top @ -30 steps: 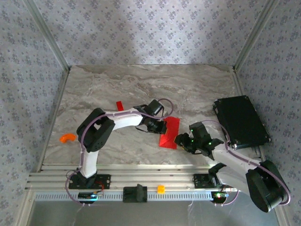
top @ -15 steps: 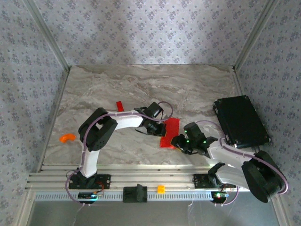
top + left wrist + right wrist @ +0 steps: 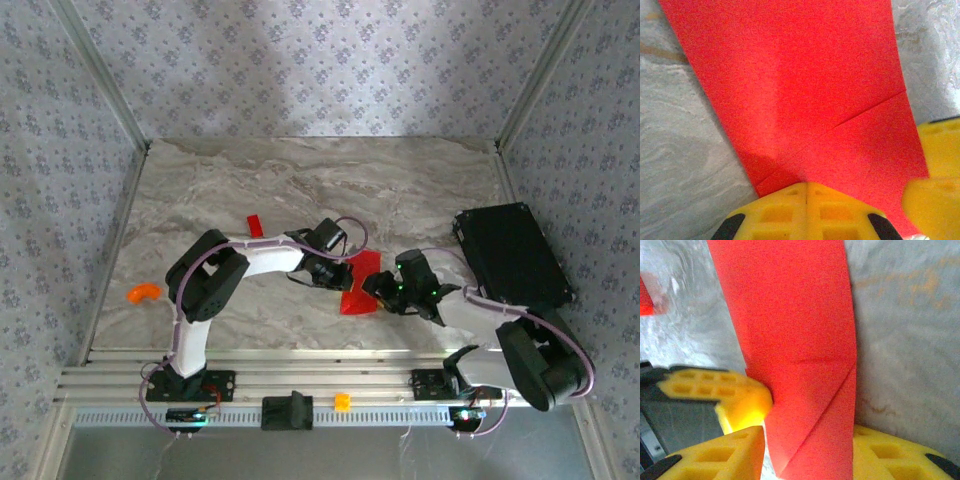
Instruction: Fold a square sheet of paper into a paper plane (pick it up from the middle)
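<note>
Left gripper (image 3: pixel 806 194), pressed together, is pressing on the paper (image 3: pixel 790 85) on the table (image 3: pixel 200 180); right gripper (image 3: pixel 807 457), spread, is straddling its folded end.

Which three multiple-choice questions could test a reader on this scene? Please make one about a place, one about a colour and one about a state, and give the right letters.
1. Where does the black case lie on the table?
A. near the right edge
B. near the left edge
C. at the far middle

2. What colour is the small curved piece near the left edge?
A. green
B. orange
C. white

3. How do the jaws of the left gripper stand?
A. wide apart
B. closed around the black case
C. closed together at the edge of the red paper

Answers:
1 A: the top view shows the case by the table's right edge.
2 B: it is bright orange against the grey marble.
3 C: in the left wrist view the two yellow fingers meet with no gap, right at the paper's edge.
</note>
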Available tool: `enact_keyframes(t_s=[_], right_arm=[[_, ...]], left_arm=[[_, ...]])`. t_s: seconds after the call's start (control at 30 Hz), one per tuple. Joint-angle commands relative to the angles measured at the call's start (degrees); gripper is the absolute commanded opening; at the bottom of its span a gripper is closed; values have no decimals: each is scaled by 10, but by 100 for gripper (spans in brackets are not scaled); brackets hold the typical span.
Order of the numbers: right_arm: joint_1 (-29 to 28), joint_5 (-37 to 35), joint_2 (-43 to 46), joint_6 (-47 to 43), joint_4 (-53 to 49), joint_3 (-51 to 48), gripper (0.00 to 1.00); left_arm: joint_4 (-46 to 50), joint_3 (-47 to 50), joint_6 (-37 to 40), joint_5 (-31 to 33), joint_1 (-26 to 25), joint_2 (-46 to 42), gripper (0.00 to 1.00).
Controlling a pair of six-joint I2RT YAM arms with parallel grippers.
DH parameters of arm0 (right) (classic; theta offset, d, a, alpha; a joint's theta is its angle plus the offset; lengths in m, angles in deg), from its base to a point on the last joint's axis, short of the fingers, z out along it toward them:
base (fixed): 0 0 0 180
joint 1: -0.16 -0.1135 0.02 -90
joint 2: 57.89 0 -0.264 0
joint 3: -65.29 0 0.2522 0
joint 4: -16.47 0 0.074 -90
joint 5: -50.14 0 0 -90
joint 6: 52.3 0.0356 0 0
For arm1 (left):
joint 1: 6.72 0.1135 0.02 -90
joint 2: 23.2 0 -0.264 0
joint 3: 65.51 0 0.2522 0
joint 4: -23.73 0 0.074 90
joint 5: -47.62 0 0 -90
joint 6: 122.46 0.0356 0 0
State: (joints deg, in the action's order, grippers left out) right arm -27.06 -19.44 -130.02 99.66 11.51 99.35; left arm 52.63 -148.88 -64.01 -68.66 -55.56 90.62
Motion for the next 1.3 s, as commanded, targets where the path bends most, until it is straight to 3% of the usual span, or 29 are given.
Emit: enact_keyframes(t_s=[0.0, 0.23, 0.83, 1.2, 1.27], right_arm=[[29, 44, -16, -18, 44, 8, 45], [58, 67, -42, -33, 79, 4, 42], [84, 106, -112, -44, 183, -26, 19], [87, 117, -91, -43, 191, -24, 7], [81, 105, -72, -51, 164, -14, 7]], left_arm=[[30, 17, -6, 13, -6, -6, 2], [19, 18, -17, 7, -6, -12, 2], [14, 26, -24, 11, -6, -22, 3], [-18, 51, -48, 6, -6, -79, 8], [-23, 61, -54, 34, -6, -108, 8]])
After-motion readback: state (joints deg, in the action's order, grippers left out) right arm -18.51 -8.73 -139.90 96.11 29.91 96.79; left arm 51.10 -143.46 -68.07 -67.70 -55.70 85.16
